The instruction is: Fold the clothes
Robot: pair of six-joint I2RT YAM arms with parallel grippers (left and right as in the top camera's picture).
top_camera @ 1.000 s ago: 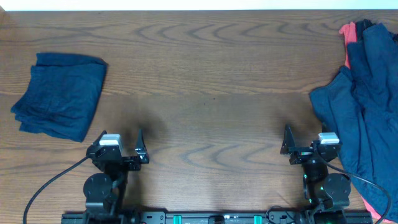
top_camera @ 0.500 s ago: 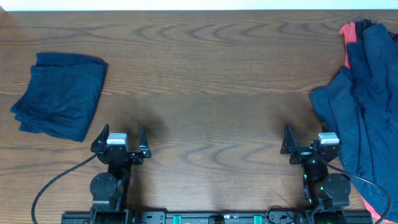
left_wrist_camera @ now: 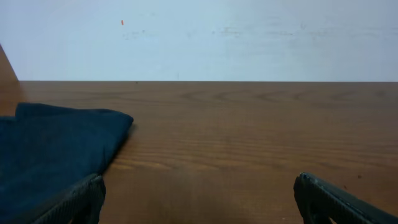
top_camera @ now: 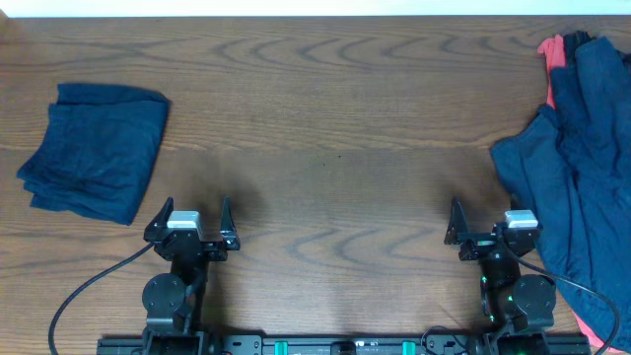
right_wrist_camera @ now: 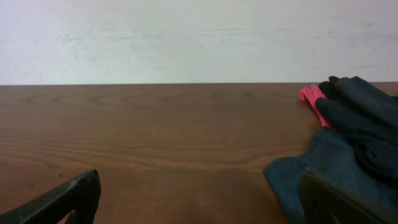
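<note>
The worktop (top_camera: 335,118) is brown wood grain. At its right edge lies the heap of clothes (top_camera: 582,187): soft, dark navy-blue, rumpled. At the far left rests a folded navy garment (top_camera: 94,148), compact and roughly square. A coral-red piece (top_camera: 552,49) protrudes at the heap's far corner. The left end effector (top_camera: 190,222) and right end effector (top_camera: 491,229) stand with jaws apart, holding nothing.

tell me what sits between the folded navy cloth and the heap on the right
Nothing; the overhead view shows only bare wooden table between the folded navy cloth and the navy-and-coral heap.
</note>
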